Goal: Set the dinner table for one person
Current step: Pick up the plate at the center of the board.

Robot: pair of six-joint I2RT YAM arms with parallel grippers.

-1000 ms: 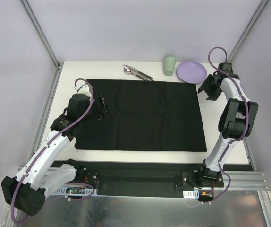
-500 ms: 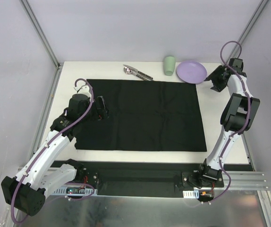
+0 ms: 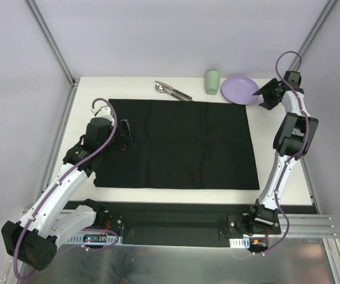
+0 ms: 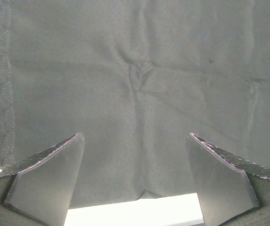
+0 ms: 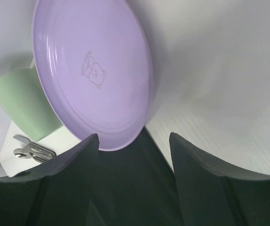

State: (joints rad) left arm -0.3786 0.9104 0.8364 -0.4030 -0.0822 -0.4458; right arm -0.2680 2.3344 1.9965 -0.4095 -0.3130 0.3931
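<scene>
The dinner table point(image 3: 282, 171) is a white top with a black mat point(image 3: 179, 142) spread on it. A purple plate point(image 3: 240, 90) lies at the back right, with a green cup point(image 3: 212, 81) and cutlery point(image 3: 172, 90) to its left. My right gripper point(image 3: 260, 96) hovers at the plate's right edge, open and empty. In the right wrist view the plate point(image 5: 95, 70) sits just beyond my right gripper point(image 5: 134, 139), with its rim near the left fingertip. My left gripper point(image 3: 128, 135) is open over the mat's left edge. In the left wrist view nothing lies between the left gripper point(image 4: 135, 141) fingers.
Grey frame rails point(image 3: 54, 50) and pale walls enclose the table on the left, back and right. The green cup point(image 5: 24, 106) and cutlery point(image 5: 31, 149) show beside the plate in the right wrist view. The mat point(image 4: 135, 70) has a scalloped edge and creases.
My right arm has swung from the mat's back right corner toward the back, then turned its gripper to the plate's right edge. The left arm has stayed still.
</scene>
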